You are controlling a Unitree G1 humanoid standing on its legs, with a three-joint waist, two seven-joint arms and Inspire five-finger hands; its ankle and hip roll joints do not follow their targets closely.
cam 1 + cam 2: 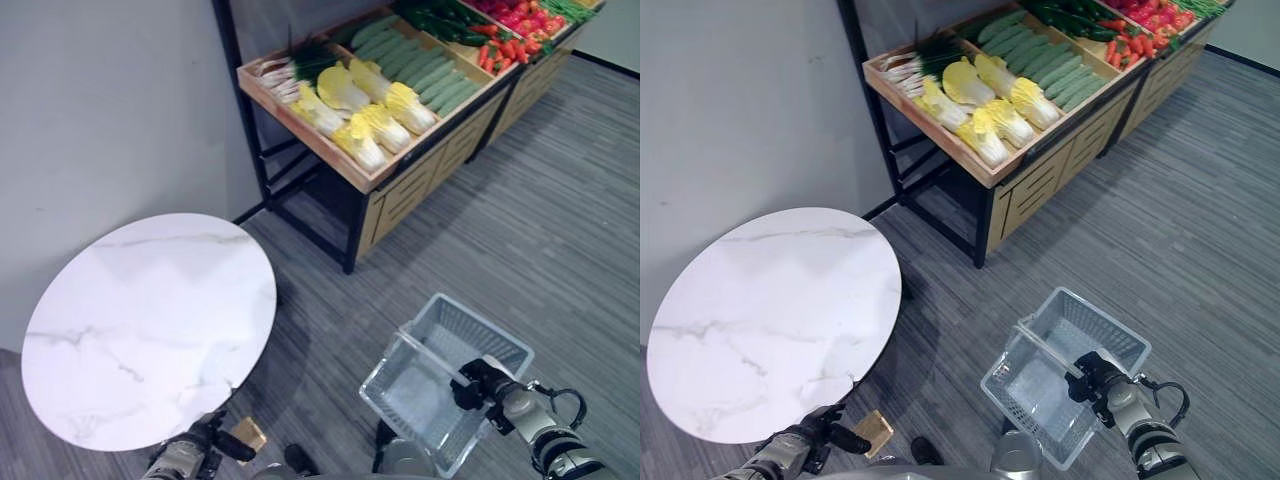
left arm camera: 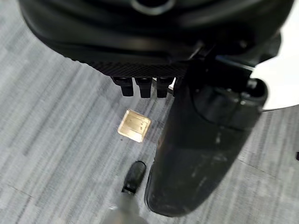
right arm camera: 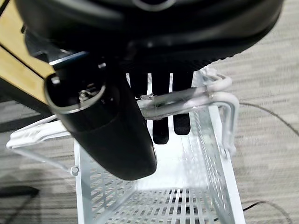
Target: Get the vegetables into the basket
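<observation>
Grey striped carpet [image 1: 560,230] runs beneath a wooden produce stand [image 1: 400,185] stocked with pale cabbages [image 1: 365,105] and green cucumbers [image 1: 415,60]. Well before that stand hangs the clear plastic mesh basket [image 1: 445,345], its handle gripped by the right hand [image 1: 478,385]; left hand [image 2: 145,86], farther off, has open fingers holding nothing

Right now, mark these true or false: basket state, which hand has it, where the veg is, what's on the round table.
1. The right hand is curled round the basket handle. True.
2. The basket already holds vegetables. False: it is empty.
3. The cabbages lie on the wooden shelf by the wall. True.
4. The left hand holds a cabbage. False: its fingers are open and hold nothing, low beside the round table.
5. Carrots sit on the round table. False: its marble top is bare; the carrots are further along the shelf.
</observation>
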